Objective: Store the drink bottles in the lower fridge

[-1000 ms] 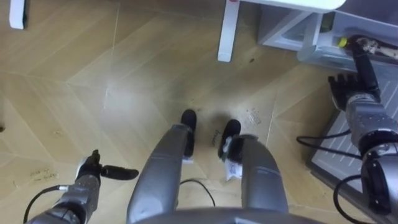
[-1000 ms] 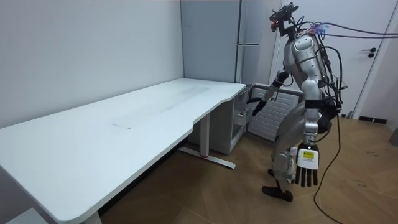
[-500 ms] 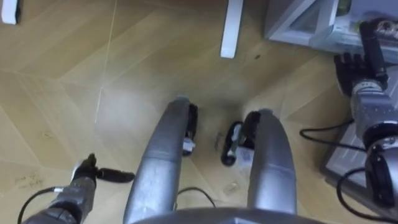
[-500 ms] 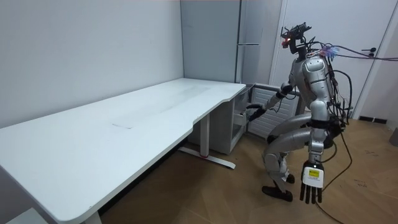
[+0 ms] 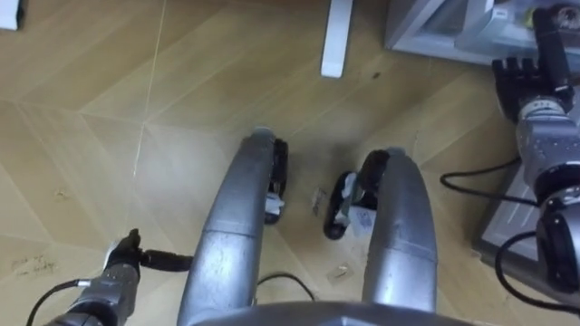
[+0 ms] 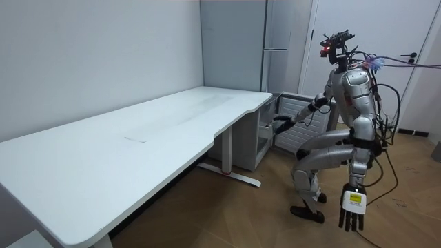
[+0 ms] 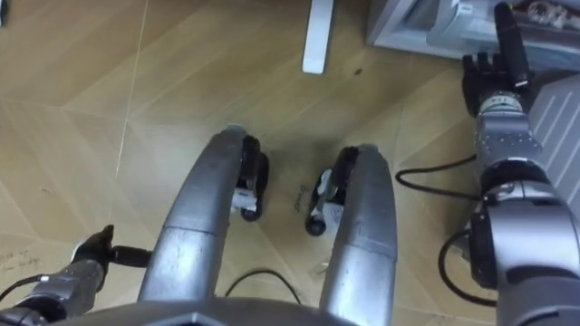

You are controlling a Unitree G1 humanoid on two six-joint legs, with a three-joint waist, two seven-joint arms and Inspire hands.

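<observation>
Okay, starting at the far left of my head camera: the left hand (image 5: 127, 260) hangs low beside the robot's bent knee, over the wooden parquet floor (image 5: 82, 109). Its fingers are straight and hold nothing. In the room view that hand dangles at the robot's side, on the side nearer the camera. The robot stands with its knees deeply bent at the end of the white desk (image 6: 138, 148), facing the tall grey fridge (image 6: 272, 31) in the corner.

Further right, at the far edge of my view, the desk's white leg (image 5: 336, 41) stands on the floor. Right of it is the open lower fridge compartment (image 5: 426, 32), pale grey, with a clear drawer (image 5: 480, 36) in it. I can't make out what lies in the drawer.

At the far right the right hand (image 5: 533, 92) is stretched out toward that compartment. As far as I can see, its fingers are open and hold nothing, and its slim black thumb points away from me with its tip near the drawer. Beside the right forearm lies the ribbed inner face of the opened fridge door (image 7: 557, 118).
</observation>
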